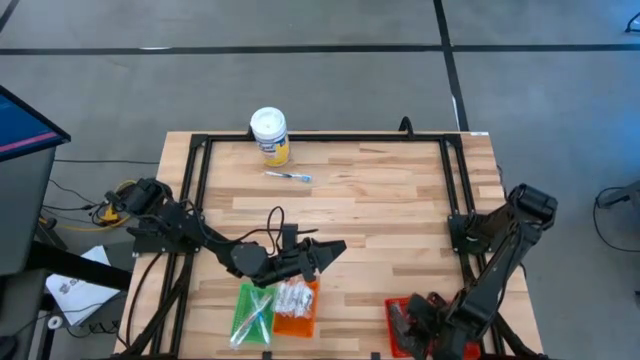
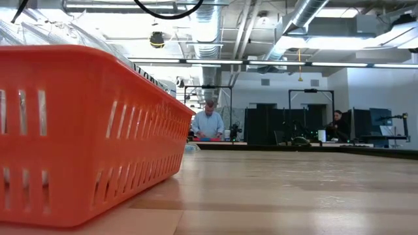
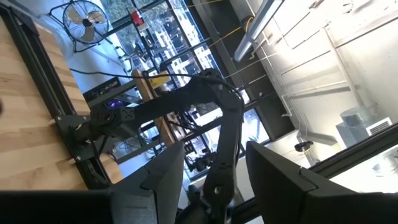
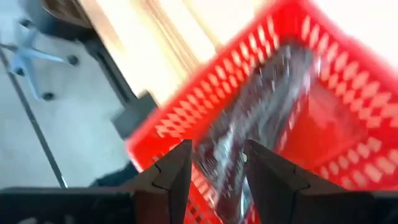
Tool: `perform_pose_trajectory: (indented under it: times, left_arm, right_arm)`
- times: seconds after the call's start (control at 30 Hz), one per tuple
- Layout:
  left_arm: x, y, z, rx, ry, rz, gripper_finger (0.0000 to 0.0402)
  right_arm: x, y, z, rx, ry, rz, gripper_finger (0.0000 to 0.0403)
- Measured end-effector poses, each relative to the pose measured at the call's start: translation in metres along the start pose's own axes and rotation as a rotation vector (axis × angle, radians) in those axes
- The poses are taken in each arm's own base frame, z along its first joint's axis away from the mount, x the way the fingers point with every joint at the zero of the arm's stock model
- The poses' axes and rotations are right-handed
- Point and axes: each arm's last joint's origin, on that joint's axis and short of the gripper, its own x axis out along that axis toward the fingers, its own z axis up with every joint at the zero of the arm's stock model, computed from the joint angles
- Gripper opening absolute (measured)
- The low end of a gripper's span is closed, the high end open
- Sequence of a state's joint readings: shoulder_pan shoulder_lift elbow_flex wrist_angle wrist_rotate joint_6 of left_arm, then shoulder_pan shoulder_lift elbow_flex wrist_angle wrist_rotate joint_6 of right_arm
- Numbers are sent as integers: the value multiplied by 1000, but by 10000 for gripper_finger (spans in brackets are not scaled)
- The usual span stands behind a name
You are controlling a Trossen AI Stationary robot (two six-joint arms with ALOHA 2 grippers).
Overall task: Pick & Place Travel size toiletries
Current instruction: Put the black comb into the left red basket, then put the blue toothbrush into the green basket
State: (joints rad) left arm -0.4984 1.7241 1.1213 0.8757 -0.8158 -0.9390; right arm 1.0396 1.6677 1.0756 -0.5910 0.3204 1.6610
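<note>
My right gripper (image 4: 217, 152) hangs open, pointing down over the red tray (image 4: 180, 121) at the table's near right (image 1: 396, 312). Dark grey tubes (image 4: 261, 106) lie in that tray below the fingers, and nothing is between them. My left gripper (image 1: 335, 248) is open and empty, held level above the table's middle, just beyond the orange tray (image 1: 300, 320). White packets (image 1: 292, 297) lie in the orange tray. Clear-wrapped sticks (image 1: 252, 310) lie in the green tray (image 1: 238, 325). One thin stick with a blue end (image 1: 288, 177) lies flat on the wood farther back.
A white-lidded tub with a yellow label (image 1: 269, 135) stands at the table's far edge. A black frame (image 1: 200, 180) runs along the table's left, far and right sides. The orange tray (image 2: 78, 130) fills the left of the low view. People sit at desks in the room behind.
</note>
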Motion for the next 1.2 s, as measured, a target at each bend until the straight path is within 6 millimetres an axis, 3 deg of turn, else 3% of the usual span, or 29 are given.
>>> perform_pose_trajectory:
  times: [0.37,0.73,1.0,1.2]
  left_arm:
    - [5,3,4,22,-18,9,168]
    - [26,15,22,41,-10,-14,168]
    - [43,29,42,108,67,0,168]
    - [42,31,66,202,135,114,168]
  right_arm:
    - [-52,2,30,-177,-248,144,120]
    - [-83,-3,67,-364,-330,175,118]
    - [-97,-9,90,-320,-369,196,118]
    - [-108,-17,110,-306,-396,205,118]
